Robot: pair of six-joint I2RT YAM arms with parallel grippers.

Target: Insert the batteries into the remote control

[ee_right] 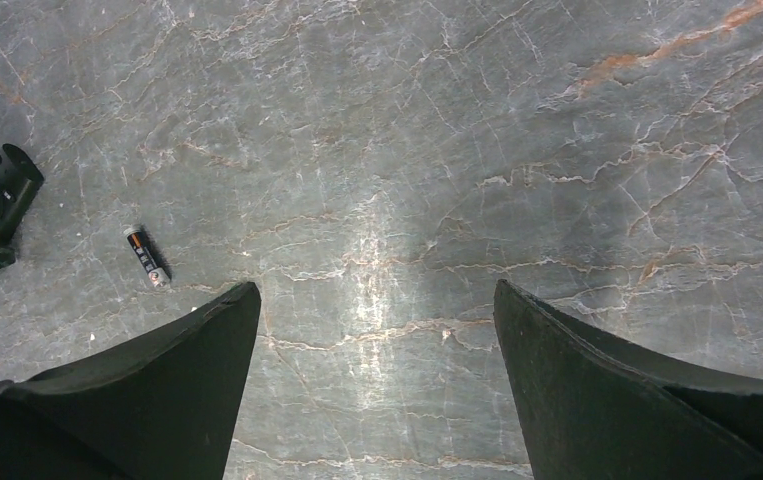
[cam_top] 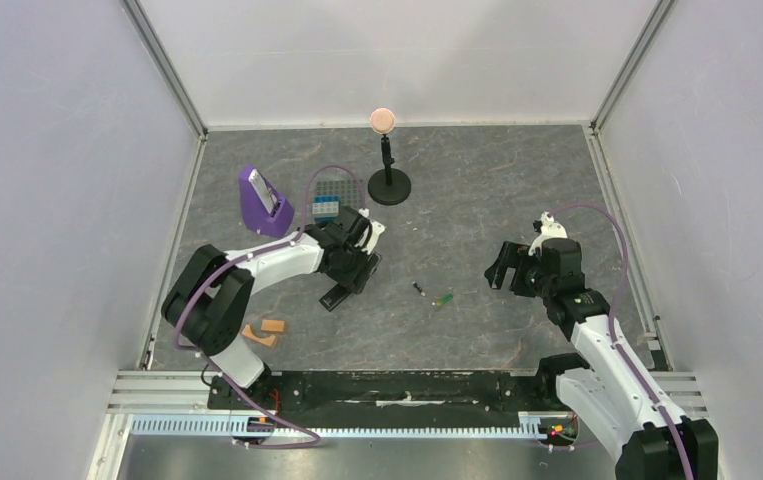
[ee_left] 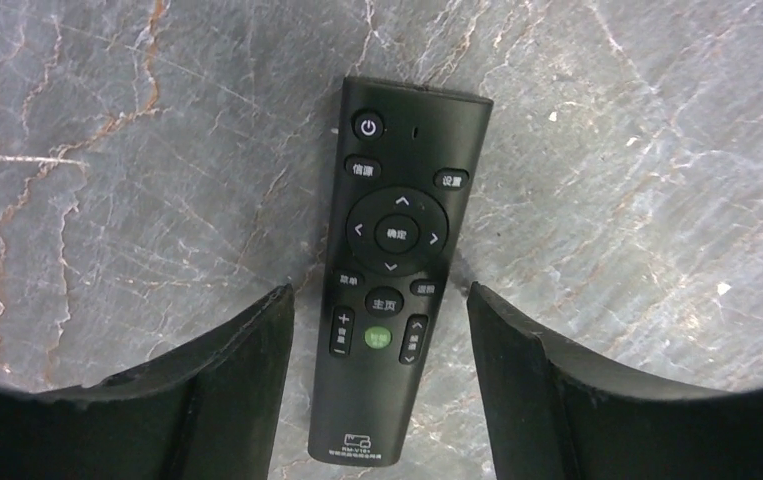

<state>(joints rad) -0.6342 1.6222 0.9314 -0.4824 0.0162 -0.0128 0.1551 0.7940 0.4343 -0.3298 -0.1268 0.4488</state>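
My left gripper [ee_left: 379, 292] is spread wide either side of the remote [ee_left: 397, 260], buttons up, centre frame. Right gripper [ee_right: 377, 290] is also apart over the table [ee_right: 557, 150], with the dark battery [ee_right: 147, 257] at middle left.

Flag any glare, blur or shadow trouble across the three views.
Top external: even light, green battery and dark battery tiny but distinct. Left wrist: remote sharp, button labels legible, no glare. Right wrist: mild glare patch on the table, dark battery crisp.
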